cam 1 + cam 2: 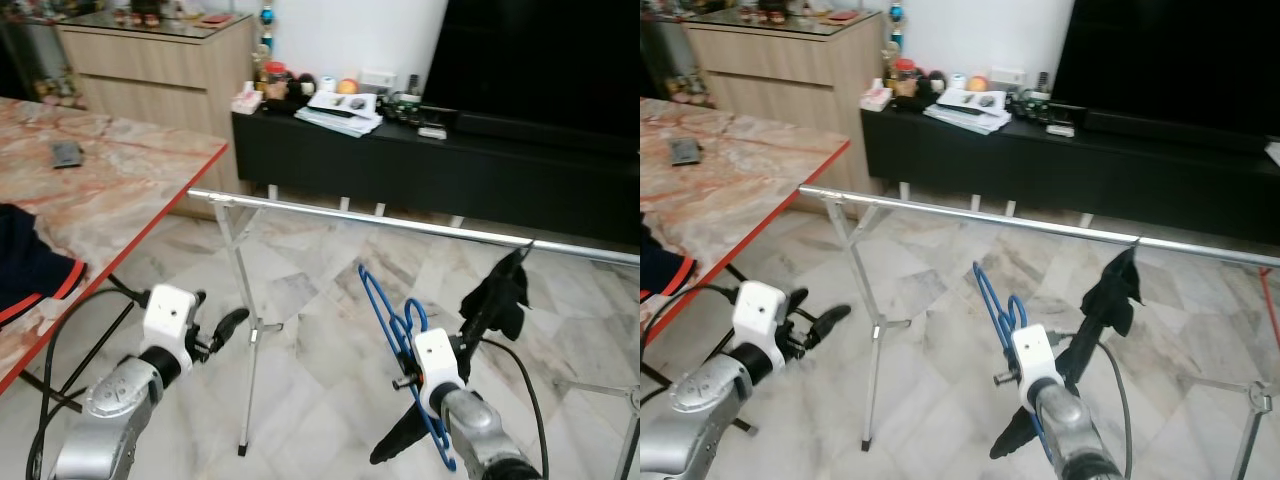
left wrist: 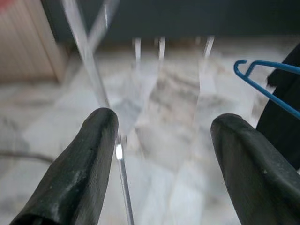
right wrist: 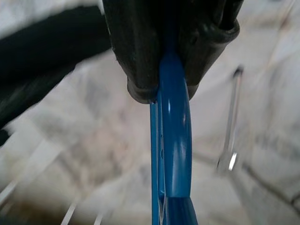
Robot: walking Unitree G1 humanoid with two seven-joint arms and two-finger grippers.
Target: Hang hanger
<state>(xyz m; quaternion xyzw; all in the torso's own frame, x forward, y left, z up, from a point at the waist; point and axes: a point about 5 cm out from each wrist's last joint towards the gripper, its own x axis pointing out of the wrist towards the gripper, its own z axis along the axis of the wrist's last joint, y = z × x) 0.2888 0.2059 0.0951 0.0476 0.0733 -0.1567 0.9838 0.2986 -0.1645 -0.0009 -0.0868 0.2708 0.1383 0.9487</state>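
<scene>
My right gripper [image 1: 412, 340] is shut on a blue plastic hanger [image 1: 385, 305]; in the right wrist view its fingers [image 3: 140, 56] clamp the blue bar [image 3: 172, 140]. The hanger's hook [image 1: 365, 275] points up, below the silver rail [image 1: 400, 221] of a drying rack. A dark cloth [image 1: 497, 292] hangs by the hanger, its top close under the rail. My left gripper [image 1: 225, 325] is open and holds nothing, low beside the rack's leg [image 1: 238, 262]. In the left wrist view, the leg [image 2: 89, 61] and one end of the hanger lie beyond that gripper [image 2: 163, 119].
A marble table with a red edge [image 1: 150, 215] stands at the left, with a dark garment [image 1: 25, 265] and a remote [image 1: 66, 153] on it. Behind the rack are a black TV console [image 1: 420, 165] and a wooden cabinet [image 1: 150, 60]. Black cables [image 1: 70, 320] hang under the table.
</scene>
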